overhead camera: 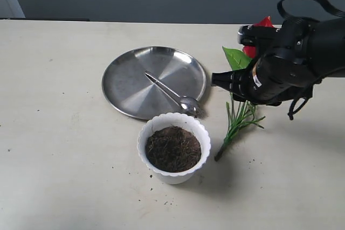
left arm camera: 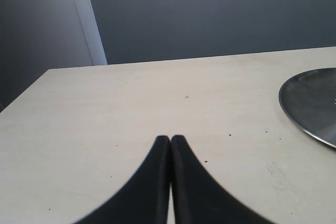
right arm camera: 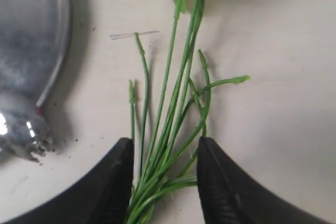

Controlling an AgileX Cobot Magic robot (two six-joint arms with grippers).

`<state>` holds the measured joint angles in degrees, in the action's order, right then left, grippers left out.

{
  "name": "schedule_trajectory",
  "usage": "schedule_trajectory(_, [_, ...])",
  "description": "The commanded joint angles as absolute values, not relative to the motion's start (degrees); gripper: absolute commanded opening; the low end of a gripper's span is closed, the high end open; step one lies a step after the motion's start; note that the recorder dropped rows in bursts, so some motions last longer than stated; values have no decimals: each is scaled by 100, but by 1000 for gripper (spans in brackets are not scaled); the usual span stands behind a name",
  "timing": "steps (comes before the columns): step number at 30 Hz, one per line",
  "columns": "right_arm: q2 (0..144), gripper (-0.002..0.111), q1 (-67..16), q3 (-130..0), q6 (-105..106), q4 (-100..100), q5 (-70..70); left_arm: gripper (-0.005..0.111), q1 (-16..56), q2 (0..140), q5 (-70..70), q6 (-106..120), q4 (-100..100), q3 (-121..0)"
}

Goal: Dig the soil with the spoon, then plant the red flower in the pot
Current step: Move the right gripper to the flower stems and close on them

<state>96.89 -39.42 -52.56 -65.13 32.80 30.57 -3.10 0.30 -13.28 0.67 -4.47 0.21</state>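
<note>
The white scalloped pot (overhead camera: 172,133) stands near the table's front, filled with dark fibrous soil (overhead camera: 173,148). Behind it, the steel spoon (overhead camera: 168,91) lies on the round steel plate (overhead camera: 129,79), its bowl at the plate's near rim beside a few soil crumbs. The red flower (overhead camera: 264,23) lies flat right of the plate, its bloom mostly hidden behind my right arm (overhead camera: 285,63). Its green leaf (overhead camera: 235,57) and grass-like stems (overhead camera: 239,121) show. My right gripper (right arm camera: 164,148) is open, one finger on each side of the stems (right arm camera: 173,114). My left gripper (left arm camera: 171,139) is shut on nothing, above bare table.
The plate's rim (left arm camera: 310,103) sits to one side of the left gripper. In the right wrist view the plate's edge (right arm camera: 58,51) and the spoon's bowl (right arm camera: 13,124) lie close to the stems. Loose soil specks (overhead camera: 161,200) dot the table.
</note>
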Motion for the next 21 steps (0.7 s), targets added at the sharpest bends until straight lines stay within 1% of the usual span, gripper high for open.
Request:
schedule_trajectory(1, [9996, 40, -3584, -5238, -6688, 3395, 2482, 0, -270, 0, -1328, 55, -403, 0])
schedule_trajectory(4, [10193, 40, -3403, -5280, -6822, 3407, 2243, 0, -270, 0, -1328, 55, -403, 0])
schedule_trajectory(12, [10771, 40, -3377, -6046, -6793, 3430, 2481, 0, -270, 0, -1328, 55, -403, 0])
schedule_trajectory(18, [11105, 40, -3377, -6479, -6784, 3345, 3641, 0, -270, 0, -1328, 55, -403, 0])
schedule_trajectory(21, [11118, 40, -3377, -6479, -6781, 3090, 3767, 0, -270, 0, -1313, 55, -403, 0])
